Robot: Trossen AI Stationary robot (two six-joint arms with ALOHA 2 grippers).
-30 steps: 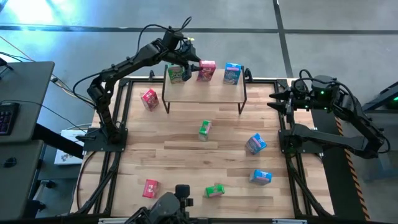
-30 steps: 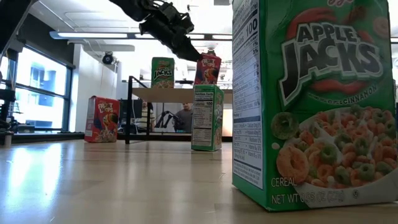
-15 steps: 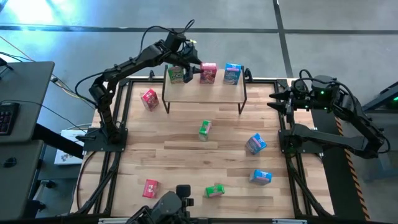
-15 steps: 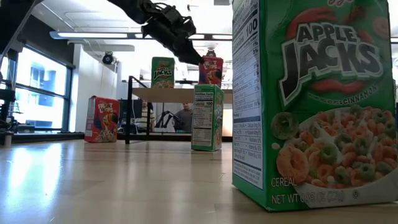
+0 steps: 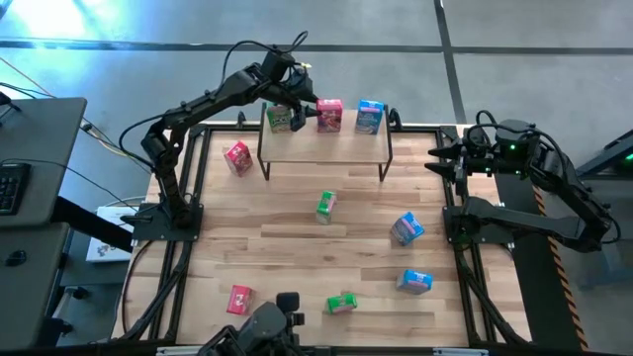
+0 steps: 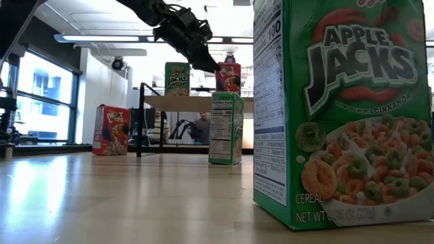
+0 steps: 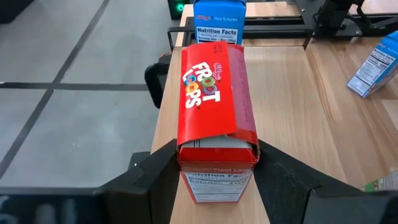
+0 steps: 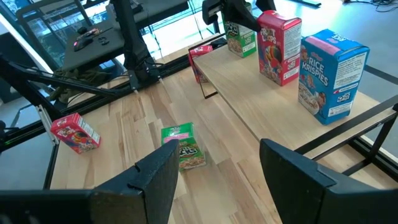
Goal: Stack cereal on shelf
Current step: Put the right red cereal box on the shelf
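The shelf (image 5: 326, 143) stands at the table's far edge, carrying a green box (image 5: 281, 118), a red box (image 5: 330, 116) and a blue box (image 5: 369, 117), all upright. My left gripper (image 5: 307, 107) reaches over the shelf from the left and is opening around the red box (image 7: 214, 93). My right gripper (image 5: 441, 163) waits open at the table's right edge, touching nothing. Several more boxes sit on the tabletop: red (image 5: 237, 156), green (image 5: 325, 206), blue (image 5: 406, 227), blue (image 5: 414, 282), green (image 5: 342, 303), red (image 5: 239, 299). My left gripper has the red box between its two fingers (image 7: 158, 171), one on each opposite side of the box's upper end (image 7: 186, 152). The fingers slant down from above and from the table's left. The box stands upright, its bottom on the shelf's board (image 6: 196, 102) between the green and blue boxes.
In the low view a green box (image 6: 339, 108) stands close to the camera and hides the right side. Black frame rails run along the table's left and right edges (image 5: 193, 188). Bare shelf board lies in front of the three boxes. A person (image 6: 201, 127) sits in the room beyond.
My left gripper has moved slightly down over the shelf, opening around the red box. The box was tilted and has come upright onto the shelf board between the green and blue boxes.
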